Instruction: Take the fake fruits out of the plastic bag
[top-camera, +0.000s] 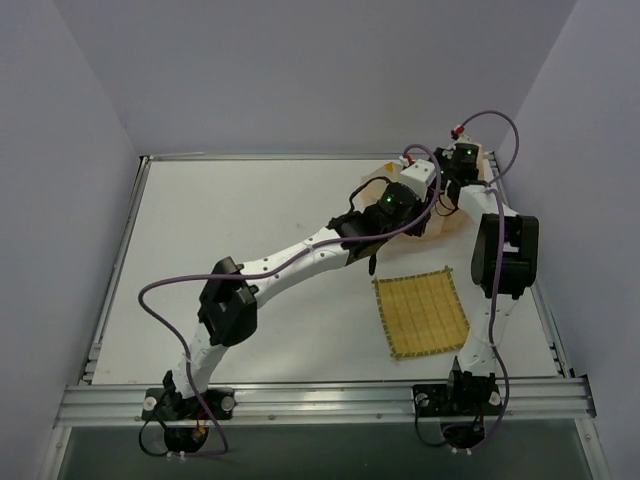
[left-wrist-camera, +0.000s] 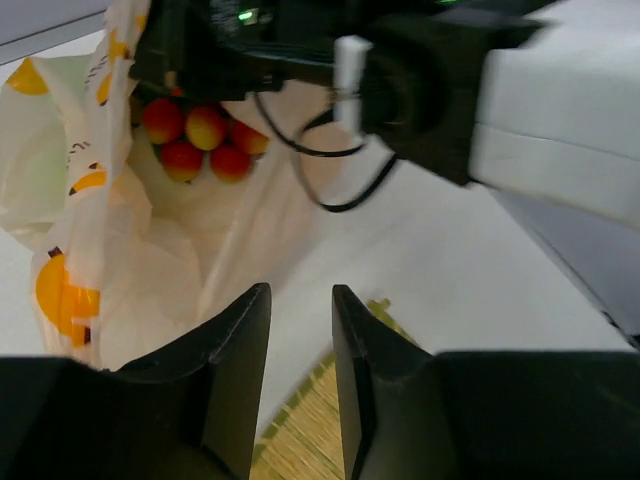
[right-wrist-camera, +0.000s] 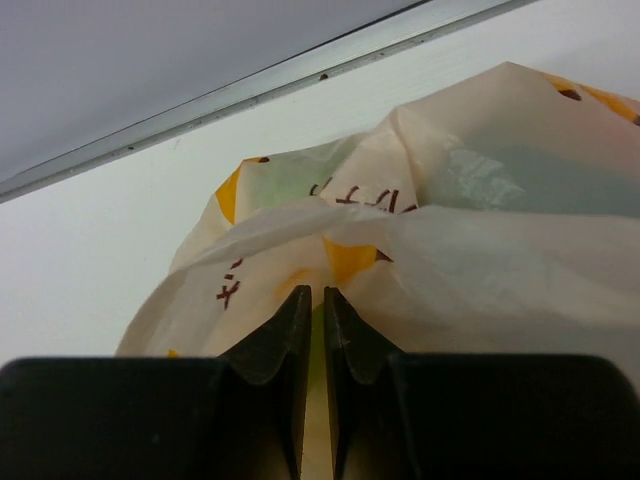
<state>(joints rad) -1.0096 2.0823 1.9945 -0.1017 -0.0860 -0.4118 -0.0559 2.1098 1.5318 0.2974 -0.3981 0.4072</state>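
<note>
The plastic bag (right-wrist-camera: 480, 230) is pale peach with yellow-orange prints and lies at the table's back right (top-camera: 449, 226), mostly hidden behind both arms. My right gripper (right-wrist-camera: 312, 292) is shut on a fold of the bag's film and holds it up. In the left wrist view the bag (left-wrist-camera: 110, 270) hangs open, and a red berry bunch (left-wrist-camera: 205, 140) shows inside its mouth. The other fake fruits are hidden. My left gripper (left-wrist-camera: 300, 292) is open and empty, beside the bag's opening and above the table.
A square yellow woven mat (top-camera: 420, 312) lies on the table in front of the bag; its corner shows under my left fingers (left-wrist-camera: 305, 440). The right arm's white link (left-wrist-camera: 560, 130) crosses close above the left gripper. The table's metal back rail (right-wrist-camera: 250, 90) runs behind the bag.
</note>
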